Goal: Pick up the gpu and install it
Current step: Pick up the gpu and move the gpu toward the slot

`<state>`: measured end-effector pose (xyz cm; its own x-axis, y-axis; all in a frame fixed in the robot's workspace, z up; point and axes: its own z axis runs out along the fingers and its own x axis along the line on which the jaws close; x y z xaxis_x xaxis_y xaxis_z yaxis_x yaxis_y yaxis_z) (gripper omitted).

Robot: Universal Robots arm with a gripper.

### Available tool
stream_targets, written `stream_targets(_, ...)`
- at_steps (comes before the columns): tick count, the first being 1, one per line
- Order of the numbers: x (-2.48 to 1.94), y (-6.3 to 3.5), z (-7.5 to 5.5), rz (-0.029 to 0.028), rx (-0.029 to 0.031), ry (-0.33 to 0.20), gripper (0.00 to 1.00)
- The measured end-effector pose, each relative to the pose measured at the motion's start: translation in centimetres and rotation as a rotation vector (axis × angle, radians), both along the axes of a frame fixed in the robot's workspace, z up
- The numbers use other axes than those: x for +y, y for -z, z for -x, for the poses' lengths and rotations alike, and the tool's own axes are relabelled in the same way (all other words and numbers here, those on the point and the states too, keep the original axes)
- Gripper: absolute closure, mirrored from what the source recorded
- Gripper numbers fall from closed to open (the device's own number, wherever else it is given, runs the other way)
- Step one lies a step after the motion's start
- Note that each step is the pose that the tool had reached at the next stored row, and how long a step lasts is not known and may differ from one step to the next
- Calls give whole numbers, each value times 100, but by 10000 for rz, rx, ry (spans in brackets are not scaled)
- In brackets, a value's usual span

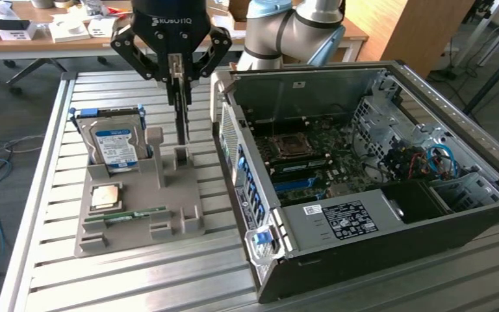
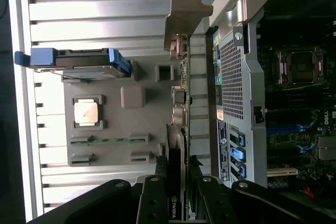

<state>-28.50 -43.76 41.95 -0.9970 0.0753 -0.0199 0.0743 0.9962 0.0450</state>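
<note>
- Silver, blue-labelled hard drive (image 1: 115, 146) stands in the grey plastic holder tray (image 1: 176, 214); a sideways swing could clip it.
- Black gripper (image 1: 174, 73) pinches the thin dark gpu card (image 1: 181, 117), hanging edge-on over the tray (narrow hold, may twist).
- Open black computer case (image 1: 362, 260): the card could snag its wall.

You see the gripper (image 1: 175, 79) above the slatted counter (image 1: 50, 260), its fingers (image 1: 150, 68) pinched on the graphics card (image 1: 181, 114), which hangs upright and edge-on. The card's lower end is right at the grey holder (image 1: 176, 201); you cannot tell whether they touch. A hard drive (image 1: 115, 146) stands in the holder, a square chip (image 1: 106, 195) lies flat on it, and a memory stick (image 1: 128, 214) stands on its edge in the slots. The open computer case (image 1: 353, 260) sits just beside, on the exterior view's right.
</note>
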Motion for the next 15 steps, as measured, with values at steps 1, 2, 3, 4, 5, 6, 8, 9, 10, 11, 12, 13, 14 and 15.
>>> stream_targets(1, 0, 0, -8, -1, 0, 0, 73)
stream_targets(2, 0, 0, -17, 0, 1, 0, 73)
stream_targets(3, 0, 0, -27, 0, 1, 0, 73)
stream_targets(4, 0, 0, -37, 0, 0, 1, 73)
stream_targets(5, 0, 0, -46, 0, 1, 1, 73)
stream_targets(6, 0, 0, -57, 0, 0, 1, 73)
stream_targets(8, 0, 0, -80, -1, 0, 0, 73)
stream_targets(9, 0, 0, -91, 0, 0, 0, 73)
stream_targets(10, 0, 0, -104, 0, 0, 0, 73)
stream_targets(11, 0, 0, -118, 0, 1, 0, 73)
stream_targets(12, 0, 0, -132, 0, 1, 1, 73)
stream_targets(13, 0, 0, -148, 0, 1, 1, 73)
stream_targets(14, 0, -1, -164, 0, 1, 0, 73)
stream_targets(15, 0, -1, -181, 0, 1, 0, 73)
